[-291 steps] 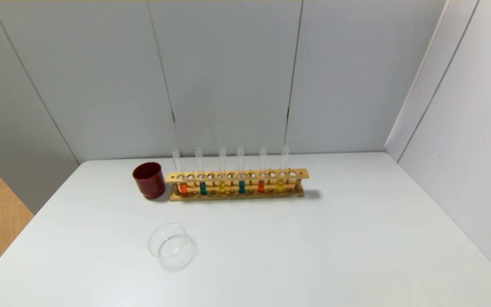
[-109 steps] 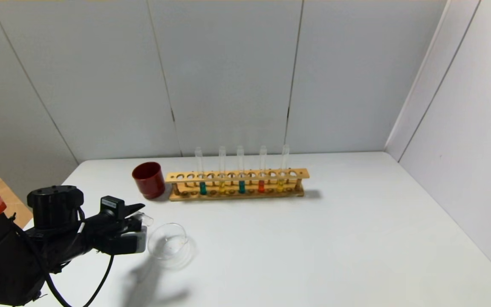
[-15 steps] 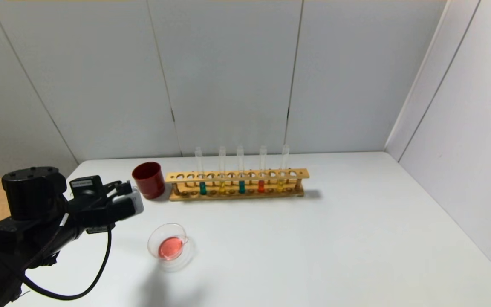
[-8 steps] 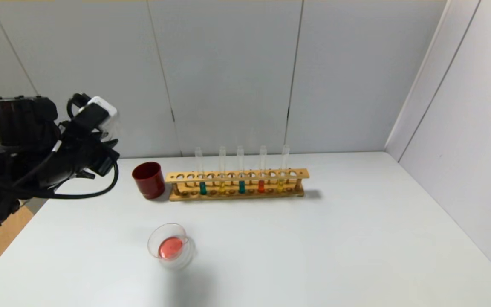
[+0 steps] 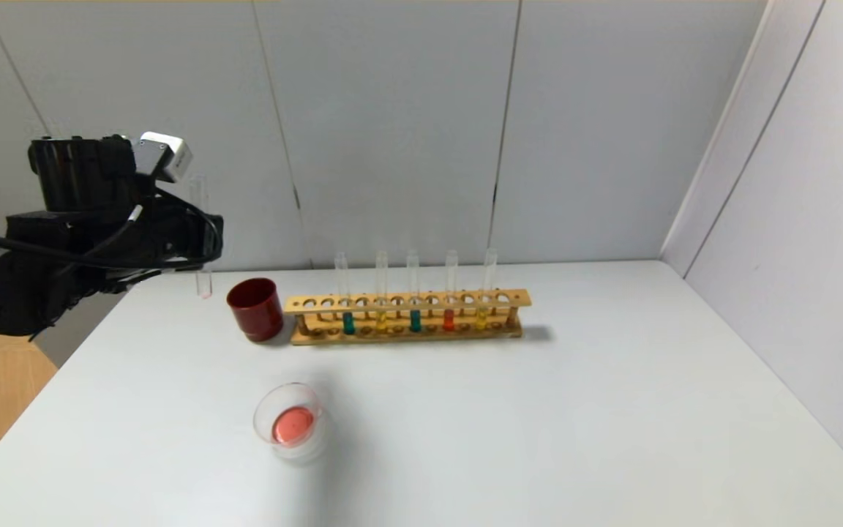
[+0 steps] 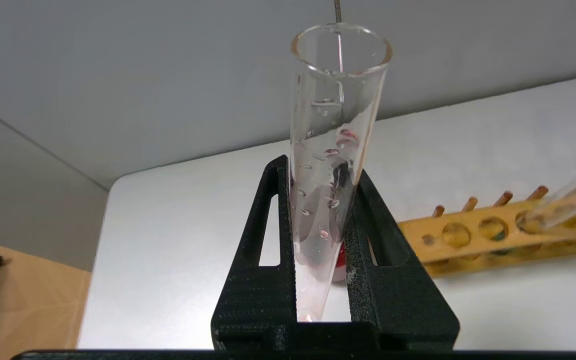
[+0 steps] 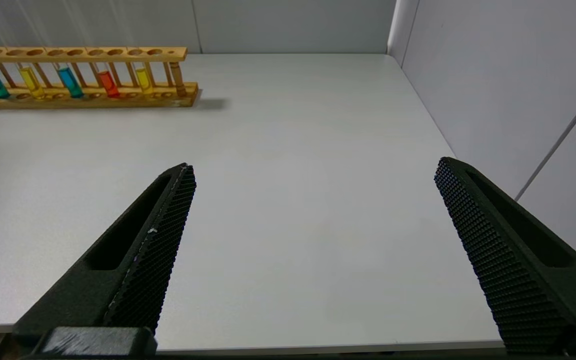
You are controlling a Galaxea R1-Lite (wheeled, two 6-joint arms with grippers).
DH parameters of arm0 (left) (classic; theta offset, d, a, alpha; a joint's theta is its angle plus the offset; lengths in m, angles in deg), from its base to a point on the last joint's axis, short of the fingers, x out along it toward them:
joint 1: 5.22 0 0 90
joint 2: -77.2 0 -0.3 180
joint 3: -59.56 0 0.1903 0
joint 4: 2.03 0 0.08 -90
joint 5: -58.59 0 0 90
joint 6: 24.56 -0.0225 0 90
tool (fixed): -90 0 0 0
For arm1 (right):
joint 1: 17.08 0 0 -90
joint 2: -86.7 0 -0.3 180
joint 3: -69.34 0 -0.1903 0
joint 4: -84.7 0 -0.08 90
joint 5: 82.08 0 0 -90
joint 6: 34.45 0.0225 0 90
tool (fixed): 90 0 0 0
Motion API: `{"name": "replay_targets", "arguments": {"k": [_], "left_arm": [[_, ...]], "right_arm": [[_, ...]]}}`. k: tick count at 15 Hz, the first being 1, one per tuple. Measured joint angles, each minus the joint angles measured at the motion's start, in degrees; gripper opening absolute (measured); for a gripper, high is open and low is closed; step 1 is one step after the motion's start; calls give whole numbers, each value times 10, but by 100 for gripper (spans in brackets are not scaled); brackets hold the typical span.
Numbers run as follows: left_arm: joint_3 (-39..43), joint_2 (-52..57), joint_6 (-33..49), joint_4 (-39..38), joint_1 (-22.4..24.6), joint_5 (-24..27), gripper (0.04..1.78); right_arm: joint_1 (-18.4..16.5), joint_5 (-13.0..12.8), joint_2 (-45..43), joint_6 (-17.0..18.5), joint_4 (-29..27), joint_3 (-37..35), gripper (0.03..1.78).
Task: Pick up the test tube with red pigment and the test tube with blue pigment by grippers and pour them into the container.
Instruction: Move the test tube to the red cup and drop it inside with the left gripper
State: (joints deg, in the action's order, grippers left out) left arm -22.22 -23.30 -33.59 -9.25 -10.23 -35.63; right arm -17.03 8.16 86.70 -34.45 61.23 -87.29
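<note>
Left jaws: closed on the test tube with red pigment (image 6: 330, 150); left gripper (image 6: 325, 260) raised over the counter's far left, short of the dark red cup (image 5: 255, 309)

Held tube: upright, mouth up; nearly drained, only pink droplets on the glass and a faint pink trace at the bottom (image 5: 204, 291)

Right jaws: spread wide, nothing between them; right gripper (image 7: 313, 240) parked well above the near right part of the counter (image 7: 288, 175), out of the head view

Container (image 5: 291, 424): near-left on the counter, apart from the rack; shallow pool of orange-red liquid inside

Rack (image 5: 407, 316): wooden, behind the container, just beside the dark red cup; five tubes standing, among them the test tube with blue pigment (image 5: 347, 322), a second teal one (image 5: 414, 320), a deeper red one (image 5: 448, 319), two yellow (image 5: 381, 322)

Step in hand: judged as red pour done; spent tube being carried off, blue half not yet begun

Next move: likely disposal of the empty tube, in the cup or a free rack hole; vertical alignment over the opening needed before release; then a grasp on a teal tube above the rack's top bar, clear of its neighbours
</note>
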Motion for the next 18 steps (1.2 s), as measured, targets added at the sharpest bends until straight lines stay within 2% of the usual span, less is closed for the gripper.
{"name": "replay_targets", "arguments": {"k": [6, 11, 18], "left_arm": [[-46, -135, 40, -141, 0, 2, 32], [-95, -205, 41, -155, 0, 2, 32], [-79, -252, 39, -194, -3, 2, 32]], "right_arm": [[0, 0, 0, 0, 0, 0, 175], [0, 0, 0, 0, 0, 0, 175], [0, 0, 0, 0, 0, 0, 175]]}}
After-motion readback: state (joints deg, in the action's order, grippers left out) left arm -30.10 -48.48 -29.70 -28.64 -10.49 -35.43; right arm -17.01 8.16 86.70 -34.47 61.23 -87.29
